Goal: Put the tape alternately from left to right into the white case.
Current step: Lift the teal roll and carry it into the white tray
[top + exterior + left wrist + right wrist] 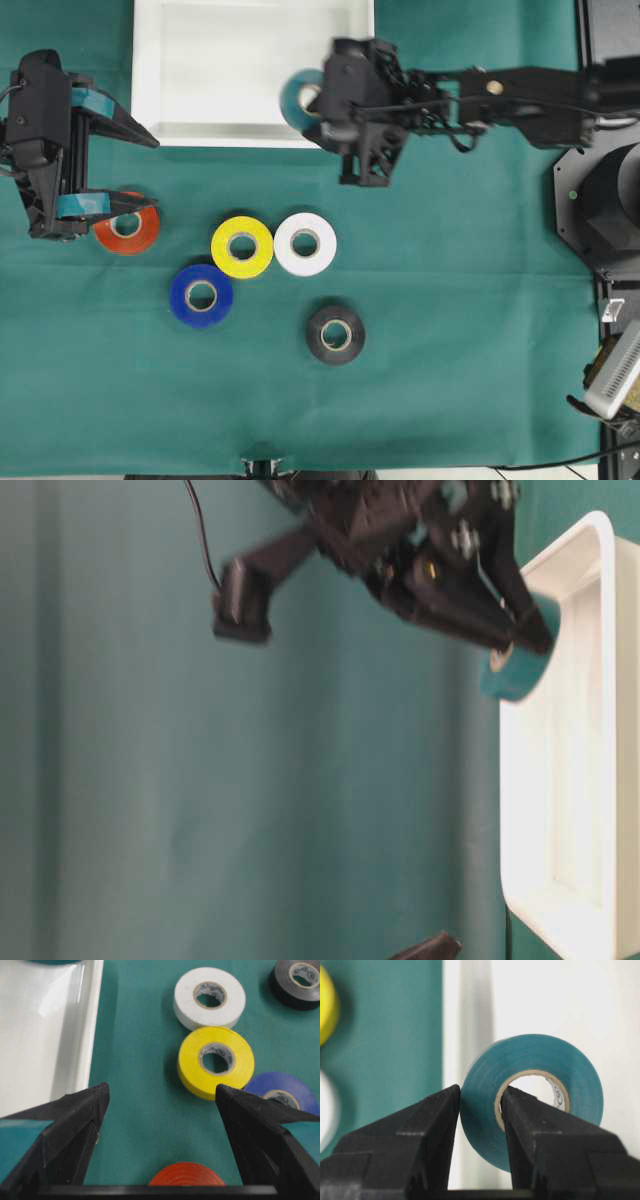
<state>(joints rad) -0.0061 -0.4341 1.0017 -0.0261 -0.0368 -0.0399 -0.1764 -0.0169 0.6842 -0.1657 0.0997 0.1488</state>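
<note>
- My right claw [480, 1105] pinches the teal tape roll [530, 1095] through its wall, one finger inside the cardboard core.
- Below the roll: the glossy white case [250, 135], smooth raised rim.
- My left claw [162, 1097] is spread above the red roll [186, 1174].

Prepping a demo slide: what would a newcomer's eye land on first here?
The right claw, shut on the wall of a teal tape roll, one finger through its core, at the near rim of the white case. Next, the bright rolls on the green cloth below the case: yellow, white, blue, black. The open left claw sits over the orange roll.
</note>
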